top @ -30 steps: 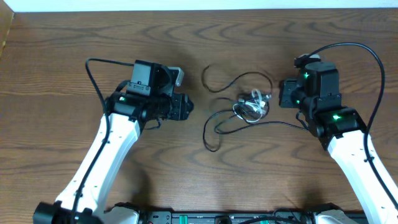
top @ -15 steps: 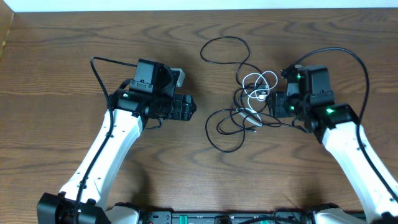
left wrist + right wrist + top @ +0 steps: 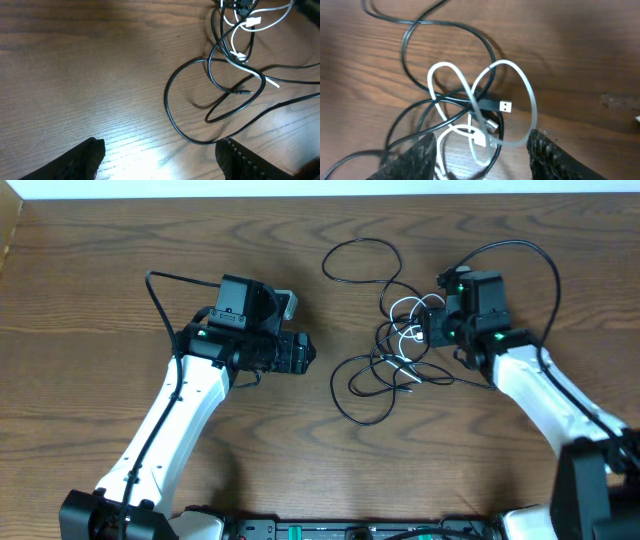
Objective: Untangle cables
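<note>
Cables lie in one loose tangle on the desk, right of centre in the overhead view and toward the far half. The tangle is dense only in its middle, where the white cable winds in a few loops through the black cables. From there one black loop runs out toward the far edge. A wider one spreads toward the near edge, and both lie flat on the wood.

In the right wrist view a black USB plug with a bare metal end lies across the white loops, and a white plug end sits just below it. In the left wrist view a thin black jack plug rests inside the near loop.

The right tool is at the right side of the tangle. Its fingers stand apart, one on each side of the white loops, and pinch nothing. The outer curve of one white loop runs just beside one finger, but I cannot tell whether it touches.

The left tool is left of the tangle, clear of it and pointing toward it. Its fingers are spread wide with only bare wood between them, and the nearest black loop lies a little ahead of the fingertips.
</note>
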